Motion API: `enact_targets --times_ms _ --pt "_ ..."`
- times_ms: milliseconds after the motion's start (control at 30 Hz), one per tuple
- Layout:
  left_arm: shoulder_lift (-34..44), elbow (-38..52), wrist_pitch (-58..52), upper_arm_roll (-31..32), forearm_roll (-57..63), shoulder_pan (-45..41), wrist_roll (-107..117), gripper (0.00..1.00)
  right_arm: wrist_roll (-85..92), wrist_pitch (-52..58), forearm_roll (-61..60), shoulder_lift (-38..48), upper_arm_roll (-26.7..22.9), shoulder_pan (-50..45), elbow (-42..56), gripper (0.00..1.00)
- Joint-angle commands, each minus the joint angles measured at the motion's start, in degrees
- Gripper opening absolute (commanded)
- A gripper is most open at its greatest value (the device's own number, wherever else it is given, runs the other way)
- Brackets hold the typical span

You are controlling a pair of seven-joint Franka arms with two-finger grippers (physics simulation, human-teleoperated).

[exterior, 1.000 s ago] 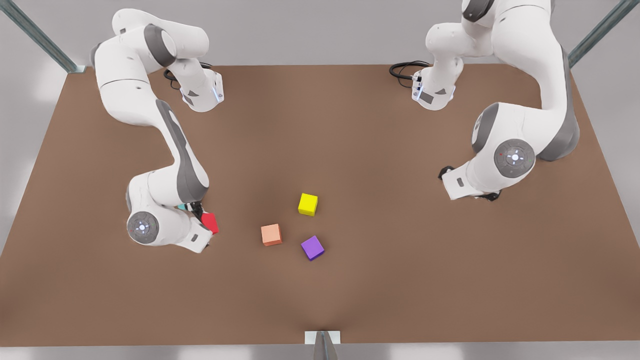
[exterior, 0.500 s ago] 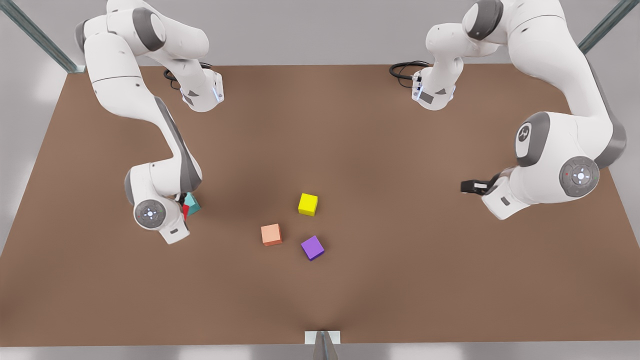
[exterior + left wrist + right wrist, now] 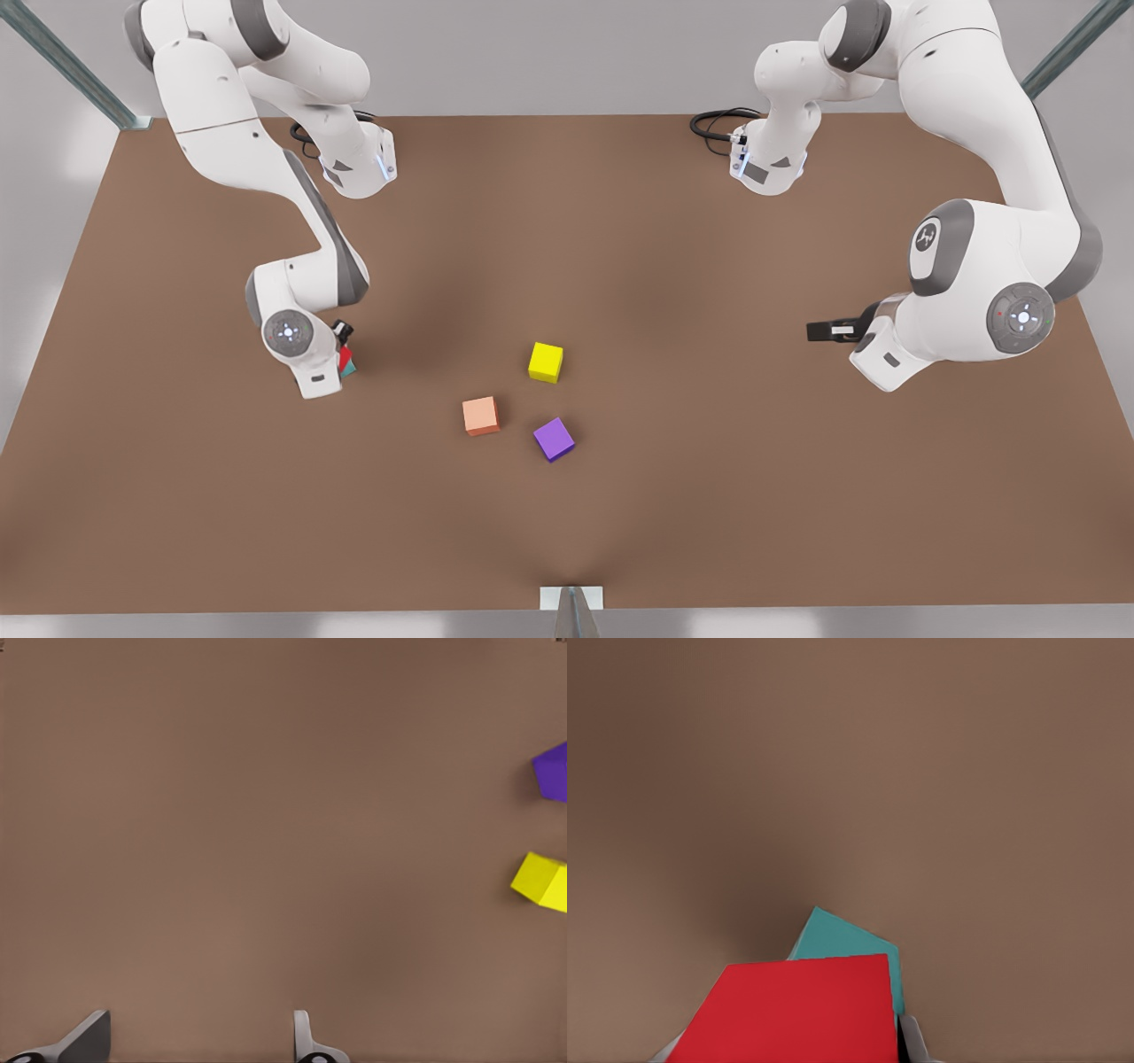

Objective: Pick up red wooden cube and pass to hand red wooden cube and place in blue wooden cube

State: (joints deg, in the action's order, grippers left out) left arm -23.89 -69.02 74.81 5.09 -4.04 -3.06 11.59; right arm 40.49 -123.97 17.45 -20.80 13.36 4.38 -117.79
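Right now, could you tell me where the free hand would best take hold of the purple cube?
I'd come down and pinch two opposite side faces of the purple cube; it lies flat, turned skew to the table, with room all round. The left hand, open at the front view's right, would suit; the right hand holds the red wooden cube.

Matte red wooden cube (image 3: 793,1010), matte blue wooden cube (image 3: 850,943) (plain faces), smooth matte brown table (image 3: 709,496), glossy white arms

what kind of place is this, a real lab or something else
Likely a simulated tabletop test bench: two white arms bolted to a bare brown table, plain coloured blocks like the yellow cube, and blank grey surroundings.
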Motion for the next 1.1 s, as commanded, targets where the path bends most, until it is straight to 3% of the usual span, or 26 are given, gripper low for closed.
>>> enact_targets --times_ms 0,333,400,433,467,1067 --pt "0.1 0.0 -0.3 0.0 0.0 0.0 6.8 1.00 -13.1 -4.9 0.7 -0.1 0.0 0.3 -0.4 0.54" --pt "0.1 0.0 -1.0 0.0 0.1 0.2 6.8 1.00 -13.2 -5.8 0.9 0.2 0.1 1.5 -2.2 0.57" --pt "0.1 0.0 -1.0 0.0 0.1 0.1 6.8 1.00 -13.2 -5.8 0.9 0.3 0.1 1.9 -2.5 0.69" --pt "0.1 0.0 -1.0 0.0 0.1 0.1 6.9 1.00 -13.2 -5.5 0.9 0.4 0.1 2.0 -2.6 0.98" --pt "0.1 0.0 -1.0 0.0 0.1 0.1 6.8 1.00 -13.2 -5.4 0.8 0.6 0.1 2.1 -3.0 1.00" --pt "0.1 0.0 -1.1 0.0 0.1 0.1 6.8 1.00 -11.0 -1.5 -1.7 4.6 0.4 2.6 -4.5 1.00"
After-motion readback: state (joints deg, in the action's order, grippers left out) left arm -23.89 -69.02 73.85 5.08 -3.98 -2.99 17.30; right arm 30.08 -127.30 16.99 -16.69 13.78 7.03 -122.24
